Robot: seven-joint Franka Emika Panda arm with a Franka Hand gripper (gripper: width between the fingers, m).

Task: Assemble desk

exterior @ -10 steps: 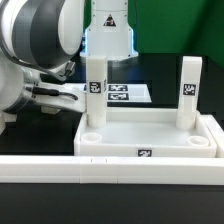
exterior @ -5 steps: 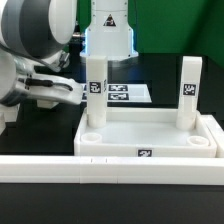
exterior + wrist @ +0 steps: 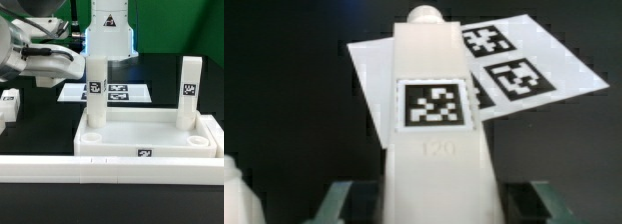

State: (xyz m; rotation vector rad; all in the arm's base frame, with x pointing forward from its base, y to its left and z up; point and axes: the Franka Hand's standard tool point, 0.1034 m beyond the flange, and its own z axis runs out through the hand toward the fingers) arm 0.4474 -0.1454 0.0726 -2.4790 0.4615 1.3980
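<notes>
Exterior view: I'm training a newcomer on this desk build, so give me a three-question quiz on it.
1. How many legs stand upright in the desk top?
2. True or false: the marker board lies outside the desk top, on its far side.
3. Where is the loose leg? A) on the table at the exterior view's left edge; B) inside the desk top; C) on the marker board.
Key: 1) two, one at each far corner, the second at the exterior view's right; 2) true; 3) A.
</notes>
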